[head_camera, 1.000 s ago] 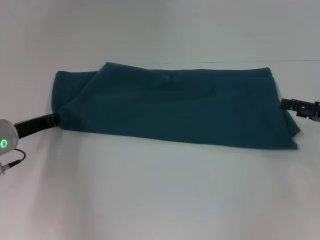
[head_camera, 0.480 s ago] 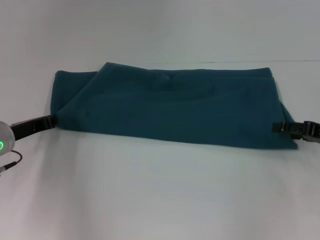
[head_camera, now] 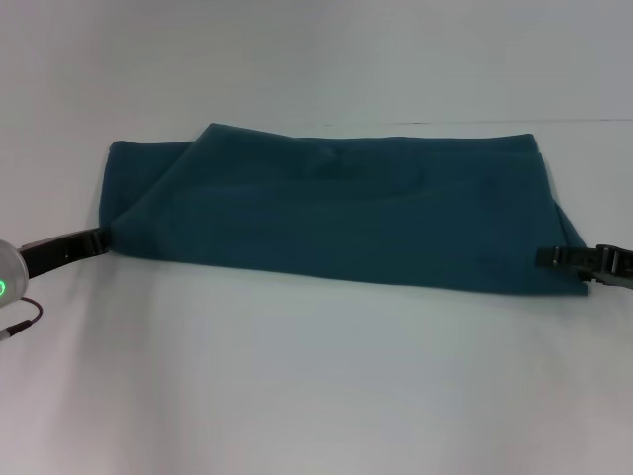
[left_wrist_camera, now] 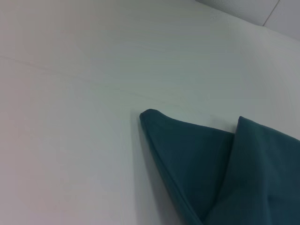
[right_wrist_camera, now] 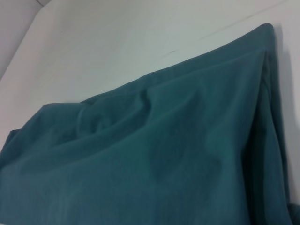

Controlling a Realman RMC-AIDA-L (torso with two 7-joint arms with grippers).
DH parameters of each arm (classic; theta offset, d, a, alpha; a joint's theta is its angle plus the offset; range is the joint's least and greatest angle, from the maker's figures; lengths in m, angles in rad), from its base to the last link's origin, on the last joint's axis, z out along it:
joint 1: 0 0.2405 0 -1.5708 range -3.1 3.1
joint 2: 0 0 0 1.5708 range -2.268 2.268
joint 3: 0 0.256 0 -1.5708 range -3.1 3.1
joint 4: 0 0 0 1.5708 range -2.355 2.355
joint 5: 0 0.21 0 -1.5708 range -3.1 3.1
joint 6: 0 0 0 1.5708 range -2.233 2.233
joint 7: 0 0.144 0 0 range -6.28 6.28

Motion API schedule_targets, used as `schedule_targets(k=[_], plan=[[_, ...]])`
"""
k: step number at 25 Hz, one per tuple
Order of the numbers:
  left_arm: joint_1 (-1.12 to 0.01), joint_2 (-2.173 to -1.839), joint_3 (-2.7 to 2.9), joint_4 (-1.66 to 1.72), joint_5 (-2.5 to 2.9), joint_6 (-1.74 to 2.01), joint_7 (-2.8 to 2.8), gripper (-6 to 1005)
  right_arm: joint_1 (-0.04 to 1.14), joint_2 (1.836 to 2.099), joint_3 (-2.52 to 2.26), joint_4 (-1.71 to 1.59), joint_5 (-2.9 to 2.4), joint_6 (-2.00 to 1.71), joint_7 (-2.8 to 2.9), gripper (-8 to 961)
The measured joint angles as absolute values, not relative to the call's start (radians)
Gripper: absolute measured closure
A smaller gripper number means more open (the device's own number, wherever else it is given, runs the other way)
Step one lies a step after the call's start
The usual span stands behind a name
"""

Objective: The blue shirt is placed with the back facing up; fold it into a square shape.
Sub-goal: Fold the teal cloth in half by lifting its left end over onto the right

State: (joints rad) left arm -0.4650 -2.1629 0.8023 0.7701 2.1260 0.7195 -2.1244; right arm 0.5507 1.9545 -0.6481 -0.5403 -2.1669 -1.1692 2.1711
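A: Blue shirt [head_camera: 336, 213], a dark teal short-sleeved cotton one, lies folded into a long wide band across the middle of the plain white table [head_camera: 316, 386], plain side up, with one corner turned over on the robot's left end.

B: Anything around it or in the way?

A: Only the two arms. The left gripper [head_camera: 99, 238] sits low at the shirt's left edge, its dark fingers at the near corner of the cloth. The right gripper [head_camera: 554, 256] reaches in at the right end, near the front corner, its tip over the cloth's edge. Whether either pair of fingers is open, shut, or pinching the cloth, I cannot tell.

B: What has changed?

A: A second ago the right gripper was higher up that right edge and farther out; it has since come down to the near corner and reached in. The left one has drawn back a little. The shirt itself lies the same.

B: Do the wrist views add anything?

A: The left wrist view shows the rounded fold at the shirt's corner and the overlapping flap beside it. The right wrist view shows soft wrinkles across the top layer and stacked layers at the edge. Neither shows its own fingers.
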Motion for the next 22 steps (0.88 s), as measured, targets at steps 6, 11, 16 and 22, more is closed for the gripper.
schedule_targets(k=[6, 11, 16, 22], plan=[[-0.469, -2.163, 0.803, 0.770, 2.126, 0.719, -2.123, 918, 0.555, 1.954, -0.659, -0.529, -2.167, -1.137, 2.172, 127], [-0.471, -2.162, 0.807, 0.770, 2.126, 0.719, -2.123, 918, 0.555, 1.956, -0.676, -0.528, -2.167, -1.116, 2.167, 320], [-0.473, -2.162, 0.808, 0.770, 2.126, 0.719, -2.122, 917, 0.560, 1.959, -0.705, -0.521, -2.167, -1.101, 2.166, 560], [-0.473, -2.161, 0.808, 0.770, 2.126, 0.719, -2.122, 918, 0.560, 1.963, -0.701, -0.520, -2.161, -1.105, 2.146, 692]])
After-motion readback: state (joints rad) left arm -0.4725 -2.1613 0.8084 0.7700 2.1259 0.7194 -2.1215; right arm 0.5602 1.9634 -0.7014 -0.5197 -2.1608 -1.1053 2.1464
